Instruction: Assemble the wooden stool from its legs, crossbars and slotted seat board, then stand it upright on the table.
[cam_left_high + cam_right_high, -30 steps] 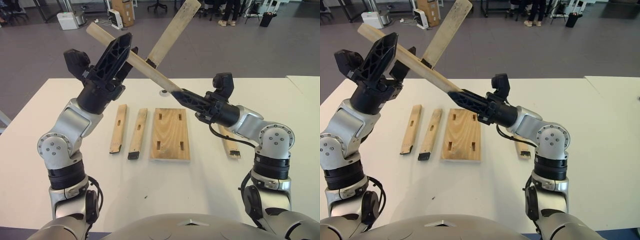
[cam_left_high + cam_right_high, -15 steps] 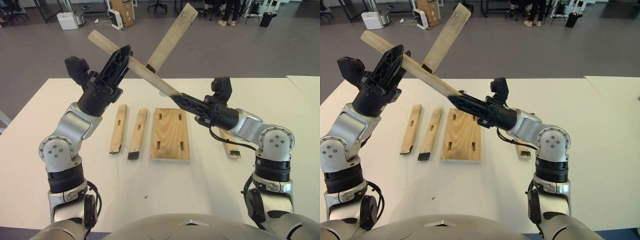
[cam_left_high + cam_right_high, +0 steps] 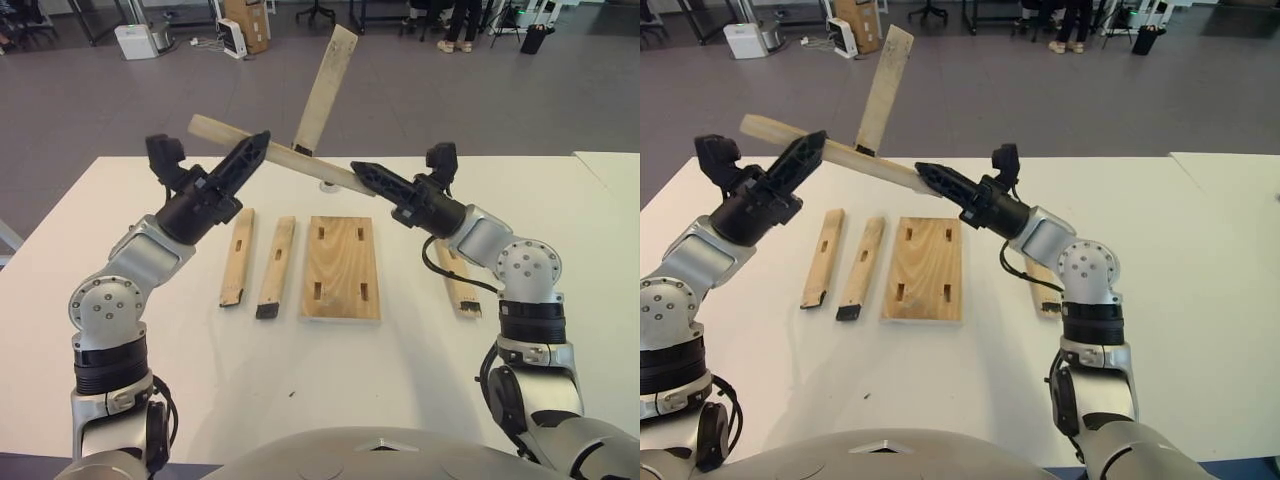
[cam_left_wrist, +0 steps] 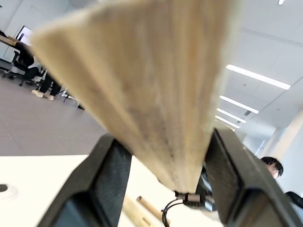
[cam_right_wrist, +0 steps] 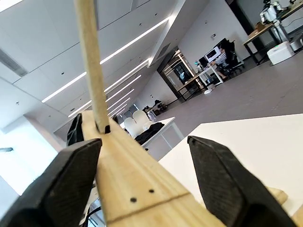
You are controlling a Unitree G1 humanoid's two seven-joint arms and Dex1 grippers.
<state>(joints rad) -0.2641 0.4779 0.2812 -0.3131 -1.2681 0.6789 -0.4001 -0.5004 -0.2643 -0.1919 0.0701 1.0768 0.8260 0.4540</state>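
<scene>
Presently left gripper [image 3: 256,147] and right gripper [image 3: 360,169] clamp the leg [image 3: 300,160] above the seat board [image 3: 340,270]; hold it level, seating the crossbar [image 3: 327,82] squarely.

Seat board [image 3: 340,266] right of legs [image 3: 275,266] (on table [image 3: 300,370])

Where the right gripper [image 3: 356,166] clamps the stool leg [image 3: 300,160], that end is swallowed between its fingers, and the left gripper [image 3: 262,140] covers another stretch. The right arm [image 3: 480,240] hides the far end of a wooden piece [image 3: 462,293] lying on the table [image 3: 400,380]. From the left wrist the leg is a close blur, cut by the edge. From the right wrist the crossbar [image 5: 92,71] runs out of frame.
</scene>
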